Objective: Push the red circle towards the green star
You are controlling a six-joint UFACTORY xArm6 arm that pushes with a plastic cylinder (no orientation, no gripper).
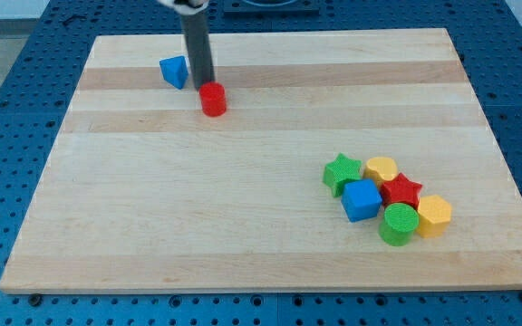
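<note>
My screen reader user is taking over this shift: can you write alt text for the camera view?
A dark rod's tip touches the top-left side of a red circle block near the wooden board's top left, a blue triangular block just left of it. Far off at lower right sits a cluster: green star, blue cube, red star, green cylinder and two yellow blocks.

The upper part of the rod (195, 36) was cut off by the view's top edge and looked blurred there. My tip (204, 83) touched the red circle (213, 99) from behind. In the cluster, the blue cube (362, 199) partly hid the red star (401, 190), and the green cylinder (398, 224) covered the star's lower points.
</note>
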